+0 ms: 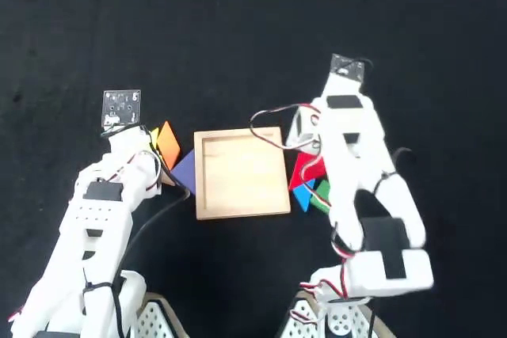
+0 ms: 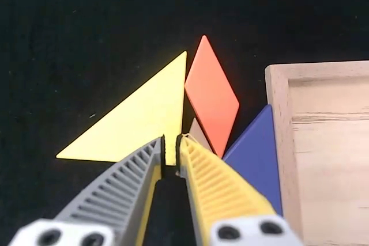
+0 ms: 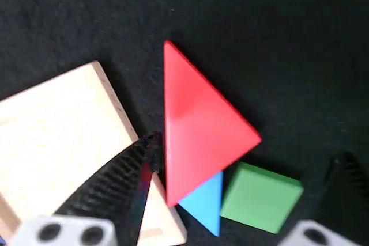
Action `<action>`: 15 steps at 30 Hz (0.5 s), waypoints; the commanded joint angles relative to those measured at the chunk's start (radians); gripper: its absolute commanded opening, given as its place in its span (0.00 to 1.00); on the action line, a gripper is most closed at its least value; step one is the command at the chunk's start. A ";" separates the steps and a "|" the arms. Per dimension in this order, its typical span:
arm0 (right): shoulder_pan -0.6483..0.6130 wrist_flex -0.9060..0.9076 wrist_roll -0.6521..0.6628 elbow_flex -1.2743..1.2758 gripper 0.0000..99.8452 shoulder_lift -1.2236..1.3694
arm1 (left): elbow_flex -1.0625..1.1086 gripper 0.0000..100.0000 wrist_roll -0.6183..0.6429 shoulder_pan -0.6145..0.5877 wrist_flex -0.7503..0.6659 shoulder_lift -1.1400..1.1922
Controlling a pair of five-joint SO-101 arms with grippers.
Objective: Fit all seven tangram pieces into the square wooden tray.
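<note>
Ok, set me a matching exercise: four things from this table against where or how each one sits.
1 yellow triangle
2 orange parallelogram
3 green square
4 wooden tray

a empty
b on the tray's right
c at the left gripper
d between yellow triangle and dark blue triangle

Pairs: 1-c, 2-d, 3-b, 4-a

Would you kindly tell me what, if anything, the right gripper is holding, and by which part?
Nothing: the right gripper is open, its fingers straddling the red triangle, which lies beside the tray.
</note>
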 commanded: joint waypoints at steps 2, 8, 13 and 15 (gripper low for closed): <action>-0.028 0.060 -0.072 -0.119 0.44 0.088 | -0.008 0.06 0.005 0.012 -0.015 0.000; -0.026 0.161 -0.071 -0.254 0.45 0.228 | -0.008 0.06 0.006 0.012 -0.015 0.000; -0.026 0.161 -0.064 -0.306 0.44 0.323 | -0.008 0.06 0.006 0.012 -0.015 0.000; -0.028 0.161 -0.066 -0.328 0.44 0.352 | -0.008 0.06 0.006 0.012 -0.015 0.000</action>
